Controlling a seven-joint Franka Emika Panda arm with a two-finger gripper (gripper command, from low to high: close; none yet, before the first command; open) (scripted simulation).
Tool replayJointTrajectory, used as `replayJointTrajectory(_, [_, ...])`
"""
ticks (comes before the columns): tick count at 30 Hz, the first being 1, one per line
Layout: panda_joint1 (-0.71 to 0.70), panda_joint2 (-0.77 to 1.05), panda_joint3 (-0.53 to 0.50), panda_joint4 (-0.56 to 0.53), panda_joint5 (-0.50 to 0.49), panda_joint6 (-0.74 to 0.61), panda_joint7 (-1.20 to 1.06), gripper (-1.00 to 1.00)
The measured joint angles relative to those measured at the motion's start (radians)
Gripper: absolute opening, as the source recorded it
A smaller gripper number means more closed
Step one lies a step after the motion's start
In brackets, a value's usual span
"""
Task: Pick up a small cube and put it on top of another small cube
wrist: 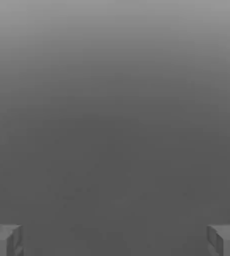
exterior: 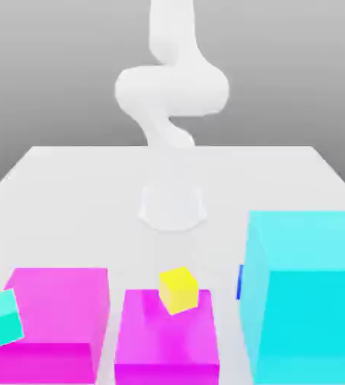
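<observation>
I see the gripper [wrist: 115,240] spread wide, holding nothing. The yellow cube [exterior: 178,289] sits on a magenta block [exterior: 167,342]; the blue cube [exterior: 240,281] peeks from behind the cyan block [exterior: 307,293].

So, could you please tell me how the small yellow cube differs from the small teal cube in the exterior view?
The yellow cube is bright yellow; the teal cube is blue-green. The yellow cube rests on top of the middle magenta block, while the teal cube sits at the outer side of the other magenta block, toward the exterior view's left edge. Both are small, look tilted in that view, and are far smaller than the cyan block.
</observation>
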Motion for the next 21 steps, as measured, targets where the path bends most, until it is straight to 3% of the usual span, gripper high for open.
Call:
replayJointTrajectory(14, [0.332,0.323,0.343,-0.513,0.293,0.591,0.295,0.00])
replayJointTrajectory(21, [0.179,0.517,0.405,-0.567,0.249,0.573,0.434,0.00])
